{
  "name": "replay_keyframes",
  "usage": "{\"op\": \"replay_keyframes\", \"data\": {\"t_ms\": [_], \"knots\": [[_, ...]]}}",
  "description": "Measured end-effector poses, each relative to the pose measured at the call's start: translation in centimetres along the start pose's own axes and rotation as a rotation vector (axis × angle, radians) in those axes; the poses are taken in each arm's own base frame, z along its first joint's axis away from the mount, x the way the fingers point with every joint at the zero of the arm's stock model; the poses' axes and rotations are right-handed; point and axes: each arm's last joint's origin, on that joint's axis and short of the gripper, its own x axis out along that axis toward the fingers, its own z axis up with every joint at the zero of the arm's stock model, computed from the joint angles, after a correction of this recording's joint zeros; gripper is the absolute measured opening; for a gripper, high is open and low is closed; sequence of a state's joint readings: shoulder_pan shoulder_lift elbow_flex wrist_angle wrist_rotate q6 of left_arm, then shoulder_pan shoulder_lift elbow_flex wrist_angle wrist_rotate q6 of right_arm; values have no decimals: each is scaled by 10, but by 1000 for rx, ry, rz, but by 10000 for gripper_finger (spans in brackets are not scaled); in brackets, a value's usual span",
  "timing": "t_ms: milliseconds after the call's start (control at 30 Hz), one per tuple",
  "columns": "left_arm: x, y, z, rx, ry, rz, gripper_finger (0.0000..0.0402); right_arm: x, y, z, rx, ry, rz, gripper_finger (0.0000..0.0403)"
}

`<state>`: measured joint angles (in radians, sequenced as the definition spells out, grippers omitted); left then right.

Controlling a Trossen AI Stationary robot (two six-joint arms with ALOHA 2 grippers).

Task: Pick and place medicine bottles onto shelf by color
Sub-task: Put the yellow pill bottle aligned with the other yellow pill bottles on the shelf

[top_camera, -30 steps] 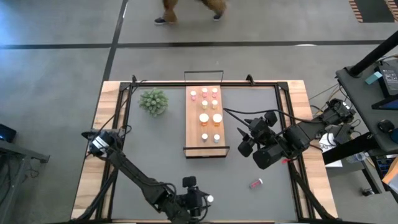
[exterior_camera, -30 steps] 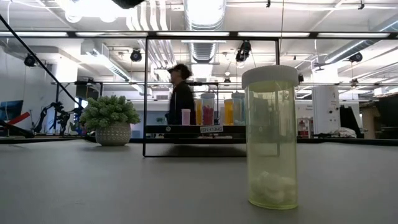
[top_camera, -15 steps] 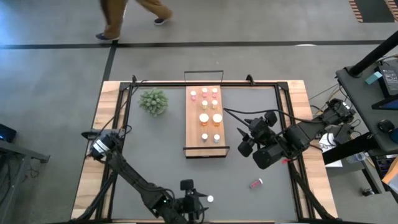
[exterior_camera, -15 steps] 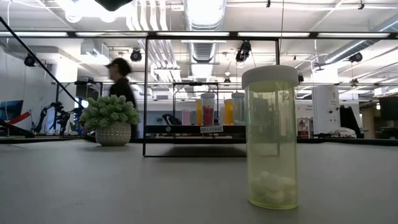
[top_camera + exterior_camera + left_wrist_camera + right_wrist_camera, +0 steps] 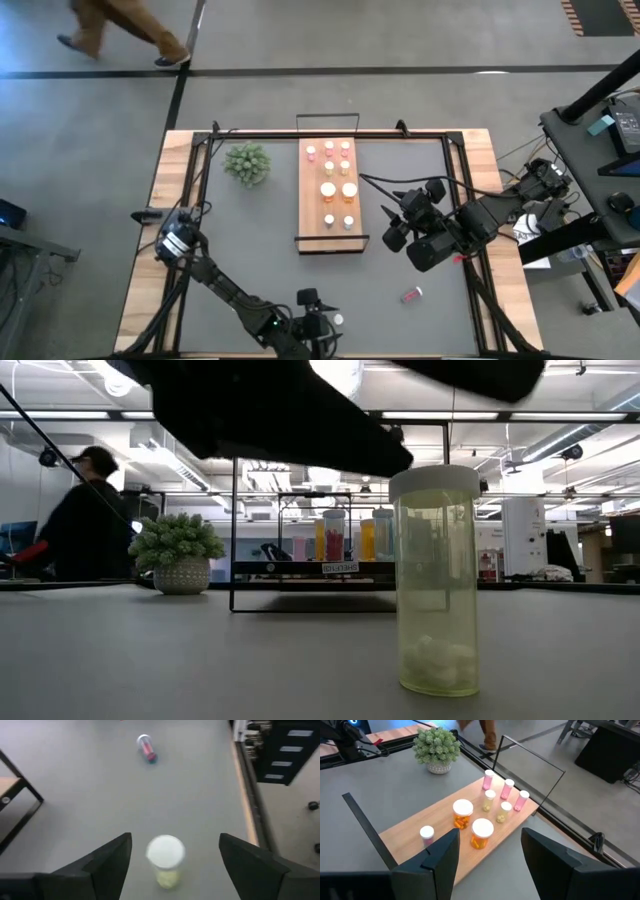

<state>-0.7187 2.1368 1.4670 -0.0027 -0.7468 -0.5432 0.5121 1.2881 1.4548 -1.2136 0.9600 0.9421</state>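
A yellow bottle (image 5: 435, 580) with a white cap (image 5: 166, 853) stands upright on its base near the table's front edge. My left gripper (image 5: 175, 839) hovers open just above and to the left of it. Its fingers (image 5: 107, 865) stand apart to either side and touch nothing. In the low view the gripper (image 5: 280, 410) shows as a dark mass over the cap. A pink bottle (image 5: 412, 295) lies on its side to the right. The shelf (image 5: 330, 225) carries several upright bottles (image 5: 472, 827). My right gripper (image 5: 490, 855) waits open, raised beside the shelf's right side.
A green potted plant (image 5: 247, 162) stands at the far left of the mat. Black wire rails (image 5: 330, 238) rise at the shelf's short ends. Open mat lies between the shelf and the front edge. A person (image 5: 85, 520) walks beyond the table.
My left gripper has come down toward the yellow bottle and now fills the top of the low view. The bottle has stayed where it was. The person beyond the table has walked toward the left.
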Motion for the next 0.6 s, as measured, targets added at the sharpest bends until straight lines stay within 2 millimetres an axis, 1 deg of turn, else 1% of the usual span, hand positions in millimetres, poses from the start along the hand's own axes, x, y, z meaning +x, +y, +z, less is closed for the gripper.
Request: {"op": "replay_keyframes", "data": {"t_ms": [200, 367, 467, 600], "knots": [[11, 11, 0, -4, 19, 23, 283, 0, 0, 0, 0, 0, 0, 203], [11, 11, -1, -8, 34, 2, 282, 0, 0, 0, 0, 0, 0, 203], [11, 12, -6, -51, 68, -12, 272, 0, 0, 0, 0, 0, 0, 203], [12, 14, -10, -63, 85, -17, 246, 0, 0, 0, 0, 0, 0, 203]]}}
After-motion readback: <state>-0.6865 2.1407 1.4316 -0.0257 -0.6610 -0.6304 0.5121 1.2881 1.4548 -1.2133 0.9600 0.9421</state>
